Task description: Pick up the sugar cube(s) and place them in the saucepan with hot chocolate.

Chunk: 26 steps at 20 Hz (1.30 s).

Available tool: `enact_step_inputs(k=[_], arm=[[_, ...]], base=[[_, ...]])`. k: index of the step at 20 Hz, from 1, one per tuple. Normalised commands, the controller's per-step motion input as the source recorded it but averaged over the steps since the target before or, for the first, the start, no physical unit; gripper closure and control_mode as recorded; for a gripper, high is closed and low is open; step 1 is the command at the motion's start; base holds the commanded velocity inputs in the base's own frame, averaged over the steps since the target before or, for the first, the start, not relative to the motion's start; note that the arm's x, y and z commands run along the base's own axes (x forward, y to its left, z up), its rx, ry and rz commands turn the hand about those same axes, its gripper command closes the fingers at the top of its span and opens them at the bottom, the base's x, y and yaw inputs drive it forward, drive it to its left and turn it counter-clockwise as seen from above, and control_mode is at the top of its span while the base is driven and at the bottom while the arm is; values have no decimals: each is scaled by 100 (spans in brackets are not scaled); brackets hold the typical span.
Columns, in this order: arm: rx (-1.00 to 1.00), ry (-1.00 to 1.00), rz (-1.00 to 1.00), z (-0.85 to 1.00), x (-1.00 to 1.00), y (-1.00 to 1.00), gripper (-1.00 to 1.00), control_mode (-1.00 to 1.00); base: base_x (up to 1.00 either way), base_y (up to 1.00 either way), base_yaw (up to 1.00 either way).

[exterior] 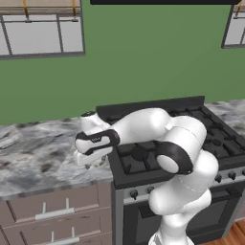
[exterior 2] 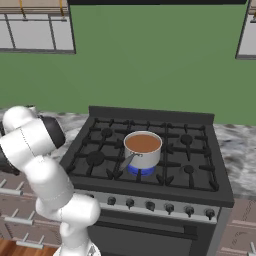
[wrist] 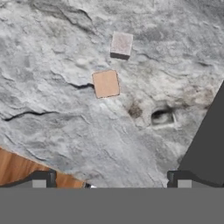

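Observation:
In the hand view, two small sugar cubes lie apart on the marble counter. One sugar cube (wrist: 105,83) is tan-pinkish; the other sugar cube (wrist: 121,44) is paler and lies beyond it. My gripper (wrist: 111,179) hangs above the counter, short of the cubes. It is open, its fingertips (wrist: 43,178) wide apart with nothing between them. The saucepan with hot chocolate (exterior 2: 142,148) is a shiny steel pan with a brown surface. It stands on the stove over a blue flame. In the left base view my hand (exterior: 88,155) points down at the counter just left of the stove.
The black stove (exterior 2: 150,170) has raised grates and front knobs; its dark side edge (wrist: 210,140) borders the cubes' patch of counter. The marble counter (exterior: 33,158) runs left over drawers (exterior: 52,210). Wooden floor (wrist: 17,168) shows past the counter's front edge.

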Motion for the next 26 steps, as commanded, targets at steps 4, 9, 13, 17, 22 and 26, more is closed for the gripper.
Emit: enact_step_inputs(k=[4,9,13,17,22,26], arm=[[-4,0,1,-23,23,9,-100,-100],[-1,0,2,-26,24,12,-100,-100],[0,0,1,-24,25,13,-100,-100],[0,0,0,-11,23,16,-100,-100],[0,0,0,-12,23,12,-100,-100],[0,0,0,-24,14,7,-100,-100]], base=[[0,0,0],[0,0,0],[0,0,0],[0,0,0],[0,0,0],[0,0,0]])
